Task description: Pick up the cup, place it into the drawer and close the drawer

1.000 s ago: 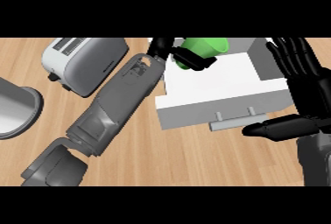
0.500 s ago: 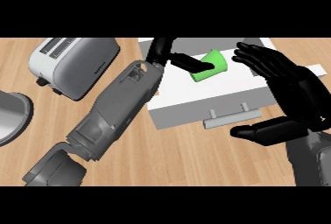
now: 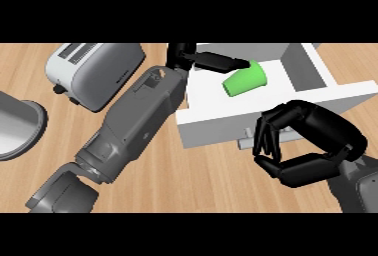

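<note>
Cup (image 3: 246, 81) under extended left robot hand (image 3: 209, 61) fingers, inside drawer (image 3: 221, 125).

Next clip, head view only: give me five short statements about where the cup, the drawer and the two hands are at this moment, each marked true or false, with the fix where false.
1. The green cup lies on its side inside the drawer. True.
2. The drawer is pushed fully shut. False: it stands open, its white inside showing.
3. The left hand is over the drawer, next to the cup. True.
4. The right hand rests flat on the toaster. False: its fingers are curled in front of the drawer's front panel; the toaster is at the far left.
5. The right hand holds the cup. False: it is apart from the cup and holds nothing.
</note>
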